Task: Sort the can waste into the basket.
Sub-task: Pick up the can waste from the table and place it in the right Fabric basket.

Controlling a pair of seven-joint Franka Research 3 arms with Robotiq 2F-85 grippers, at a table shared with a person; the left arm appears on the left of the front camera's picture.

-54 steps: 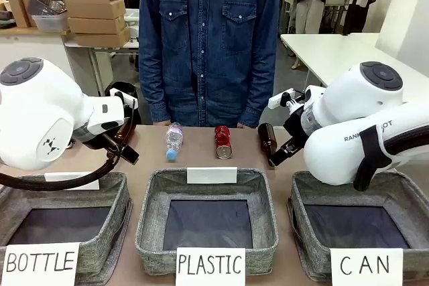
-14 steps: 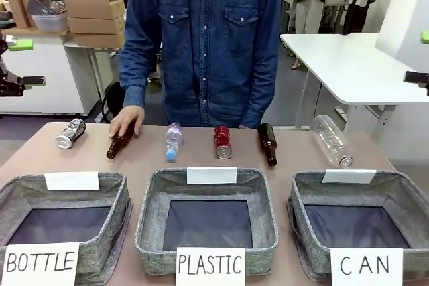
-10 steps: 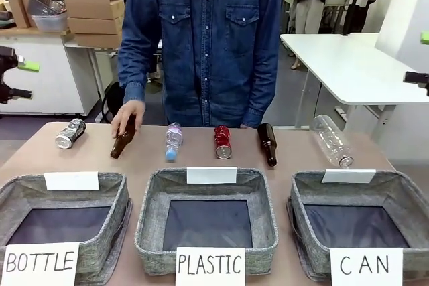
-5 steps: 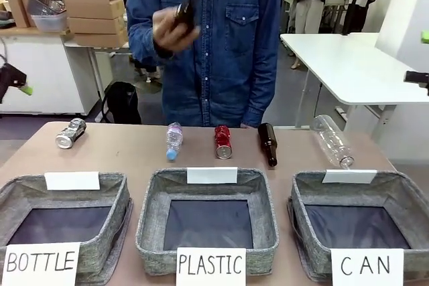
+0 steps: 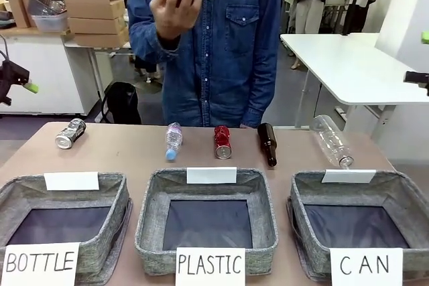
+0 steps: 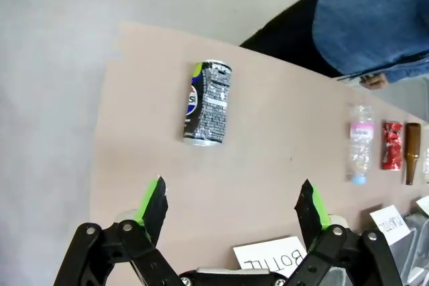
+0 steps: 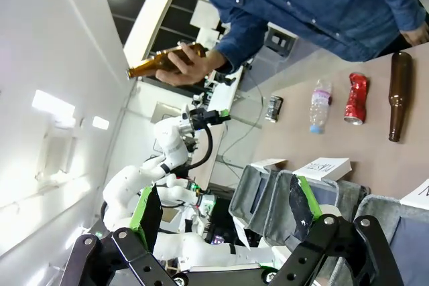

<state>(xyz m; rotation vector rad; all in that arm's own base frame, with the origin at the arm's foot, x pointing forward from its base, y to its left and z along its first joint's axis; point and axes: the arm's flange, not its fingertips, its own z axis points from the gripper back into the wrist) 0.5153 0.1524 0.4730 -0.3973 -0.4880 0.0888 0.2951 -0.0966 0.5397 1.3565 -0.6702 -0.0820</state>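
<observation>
Basket (image 5: 392,180), grey, signed CAN: robot's right end, nothing in it.
Left gripper (image 6: 232,199): jaws wide, empty, above the dark can (image 6: 208,102).
Right gripper (image 7: 224,209): wide, empty, held high.
Dark can: flat at the left of the table (image 5: 134,159), silver end slanting toward the robot.
Red can (image 5: 222,142): flat mid-table, lengthwise toward the robot.
Sorting unstarted, I'd say; next, descend and close across the dark can's girth.

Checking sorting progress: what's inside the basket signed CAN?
Inside the CAN basket: just its dark bottom. The red can and dark-sided can lie on the table. Its sign covers part of the near wall.
</observation>
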